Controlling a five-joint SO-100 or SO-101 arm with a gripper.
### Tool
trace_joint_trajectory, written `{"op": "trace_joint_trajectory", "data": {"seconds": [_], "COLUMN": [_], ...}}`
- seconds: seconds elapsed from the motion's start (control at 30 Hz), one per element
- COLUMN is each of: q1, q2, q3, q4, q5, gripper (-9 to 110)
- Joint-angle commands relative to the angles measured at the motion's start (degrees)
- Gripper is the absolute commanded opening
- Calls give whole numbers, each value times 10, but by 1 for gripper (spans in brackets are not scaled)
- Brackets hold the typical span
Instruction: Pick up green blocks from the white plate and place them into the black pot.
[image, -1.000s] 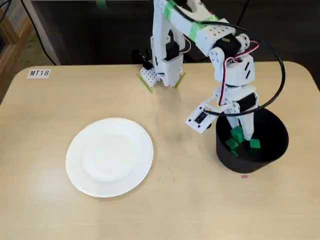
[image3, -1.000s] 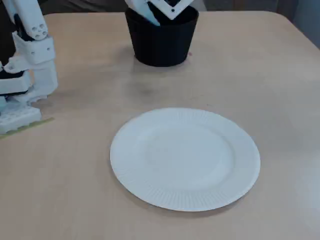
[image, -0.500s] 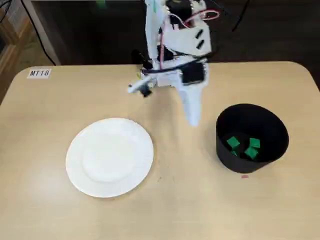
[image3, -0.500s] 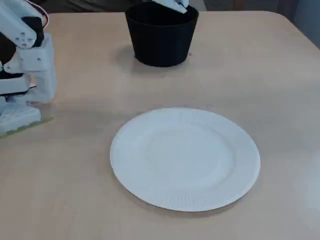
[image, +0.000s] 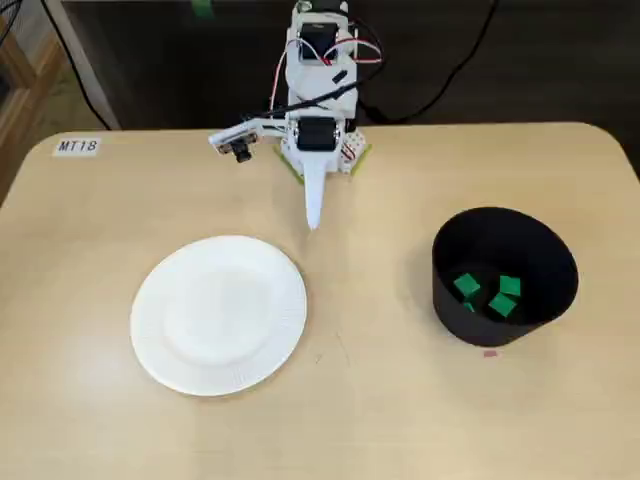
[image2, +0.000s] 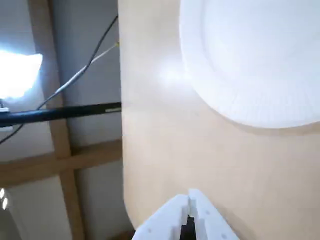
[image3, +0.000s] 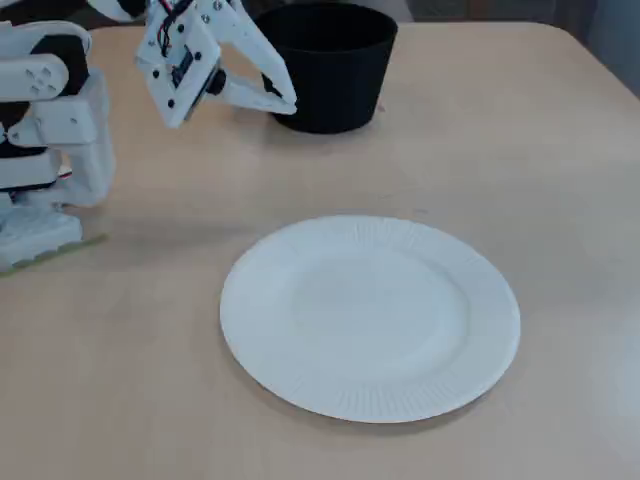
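Four green blocks (image: 501, 305) lie in the black pot (image: 447, 302); pincer (image: 312, 224) has withdrawn.

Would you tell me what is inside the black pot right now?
At least four green blocks lie inside the black pot in a fixed view; its near wall hides part of the floor.

One white plate (image: 218, 314), one black pot (image: 447, 295) — four green blocks (image: 466, 287)

Likely a lab or office. A plain pale table (image: 400, 420) carries an inventory-style label (image: 78, 146) reading MT18 at the upper left of a fixed view. A small wired robot arm (image: 316, 100) is mounted at top centre.
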Motion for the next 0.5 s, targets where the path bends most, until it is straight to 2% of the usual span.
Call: {"op": "trace_joint_trajectory", "data": {"seconds": [0.0,0.17,0.47], "q1": [-12,-28,-46], "q2": [19,19,19], "q3": [35,96,93], "q4": [4,17,54], "q5": [-3,-1,11], "gripper": [-2,-2,-2]}}
